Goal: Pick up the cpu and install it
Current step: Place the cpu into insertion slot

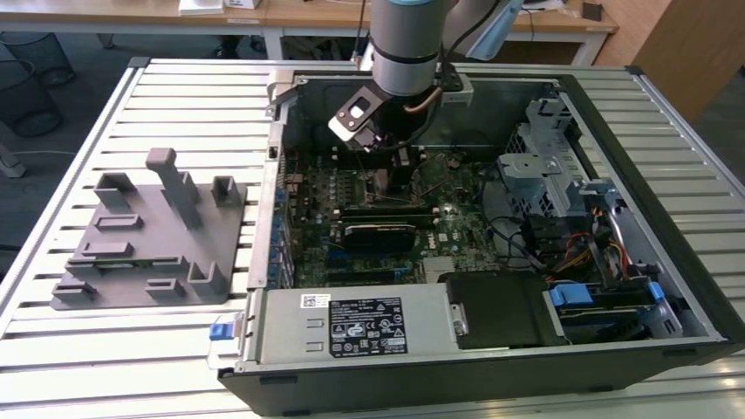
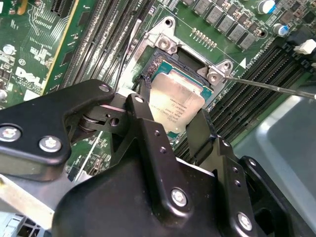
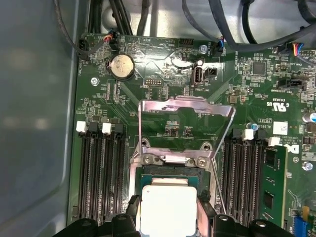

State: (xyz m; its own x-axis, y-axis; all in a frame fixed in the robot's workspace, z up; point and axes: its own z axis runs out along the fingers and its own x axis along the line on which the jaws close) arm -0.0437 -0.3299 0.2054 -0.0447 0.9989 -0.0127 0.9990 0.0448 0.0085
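Silvery cpu in the black gripper's pinch, a finger on each side, just over the open socket

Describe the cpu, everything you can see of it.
The cpu is a small flat square chip with a silvery-white metal top, faint print on it, and a green edge. It sits over the open socket, whose metal frame is raised. The gripper clamps two of its opposite sides. Whether it is fully seated cannot be told.
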